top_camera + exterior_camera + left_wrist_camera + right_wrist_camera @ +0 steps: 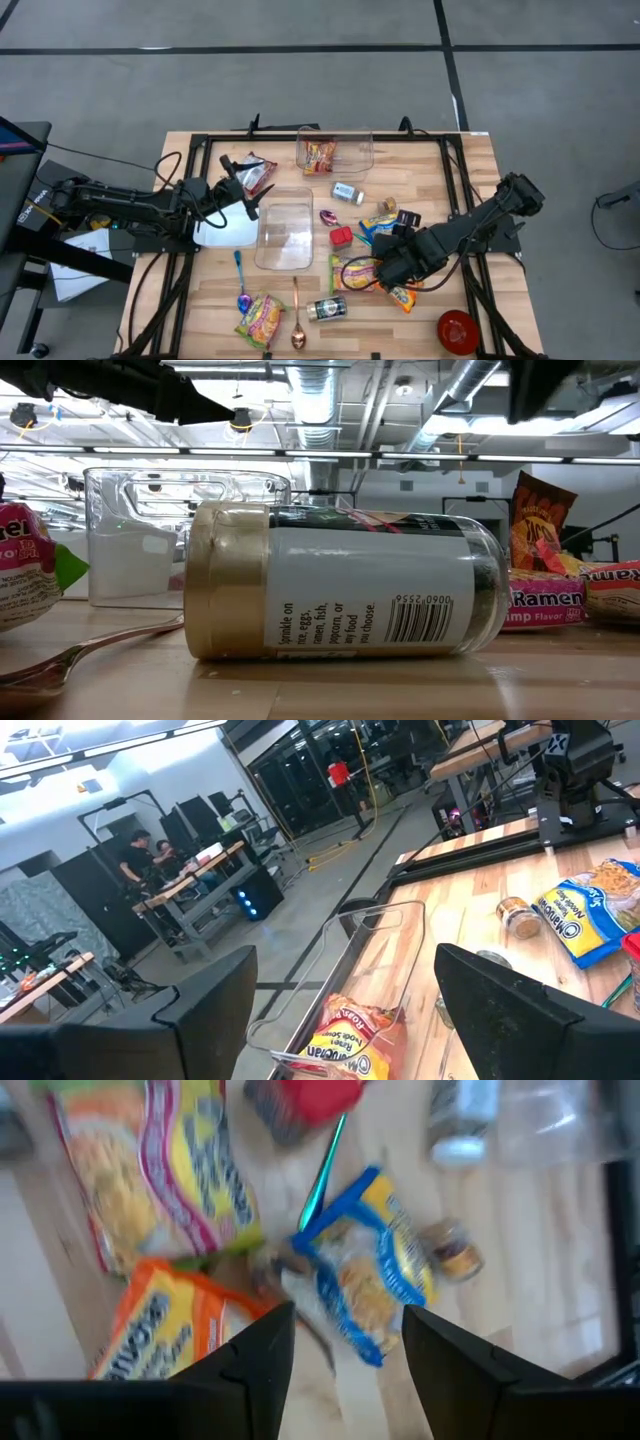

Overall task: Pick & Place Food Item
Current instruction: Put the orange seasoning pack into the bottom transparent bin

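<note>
Hovering well above the cluster of food packets on the right of the surface (470, 170), the right end effector (393, 268) was seen with its fingers part open and nothing between them. A blue packet (375, 1285) lay directly beneath the gap, an orange packet (160, 1330) just beside it. The reaching step was judged to be in hand; a descent and closure on the blue packet would be called for next. Farther off, the left end effector (243, 190) was held wide and empty near the clear bin (335, 150).
</note>
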You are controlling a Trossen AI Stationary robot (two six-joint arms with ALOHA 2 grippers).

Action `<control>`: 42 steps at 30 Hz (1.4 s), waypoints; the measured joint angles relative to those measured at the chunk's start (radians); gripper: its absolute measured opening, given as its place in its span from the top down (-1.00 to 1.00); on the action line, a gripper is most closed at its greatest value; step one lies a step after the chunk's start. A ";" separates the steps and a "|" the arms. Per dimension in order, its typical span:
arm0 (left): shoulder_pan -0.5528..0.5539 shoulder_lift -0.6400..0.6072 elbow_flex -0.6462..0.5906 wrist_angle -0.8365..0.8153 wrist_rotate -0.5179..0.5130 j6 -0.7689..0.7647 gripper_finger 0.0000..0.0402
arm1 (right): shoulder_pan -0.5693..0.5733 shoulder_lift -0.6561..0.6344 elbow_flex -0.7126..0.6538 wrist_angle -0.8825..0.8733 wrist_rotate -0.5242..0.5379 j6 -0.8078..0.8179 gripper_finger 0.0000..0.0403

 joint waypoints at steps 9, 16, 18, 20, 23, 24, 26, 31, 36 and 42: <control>0.000 0.000 0.000 0.001 0.000 -0.016 -0.49 | -0.018 -0.157 -0.249 0.298 -0.065 -0.072 0.11; 0.000 0.000 0.000 0.003 0.000 -0.019 -0.49 | -0.046 -0.209 -0.411 0.388 -0.105 -0.107 0.11; 0.000 0.000 0.000 0.007 0.000 -0.019 -0.49 | -0.059 -0.209 -0.439 0.412 -0.114 -0.131 0.11; 0.000 0.000 0.000 0.014 0.000 -0.022 -0.49 | -0.066 -0.209 -0.449 0.437 -0.122 -0.160 0.11; 0.000 0.000 0.000 0.017 0.000 -0.023 -0.49 | -0.081 -0.209 -0.461 0.467 -0.132 -0.195 0.11; 0.000 0.000 0.000 0.017 0.000 -0.023 -0.49 | -0.086 -0.209 -0.462 0.467 -0.134 -0.202 0.11; 0.000 0.000 0.000 0.017 0.000 -0.023 -0.49 | -0.095 -0.209 -0.462 0.467 -0.135 -0.209 0.11; 0.000 0.000 0.000 0.017 0.000 -0.023 -0.49 | -0.119 -0.209 -0.462 0.474 -0.160 -0.230 0.26; 0.000 0.000 0.000 0.009 0.000 -0.023 -0.49 | -0.152 -0.209 -0.462 0.474 -0.160 -0.224 0.79; 0.000 0.000 0.000 0.001 -0.001 -0.022 -0.49 | -0.177 -0.210 -0.462 0.482 -0.160 -0.206 0.98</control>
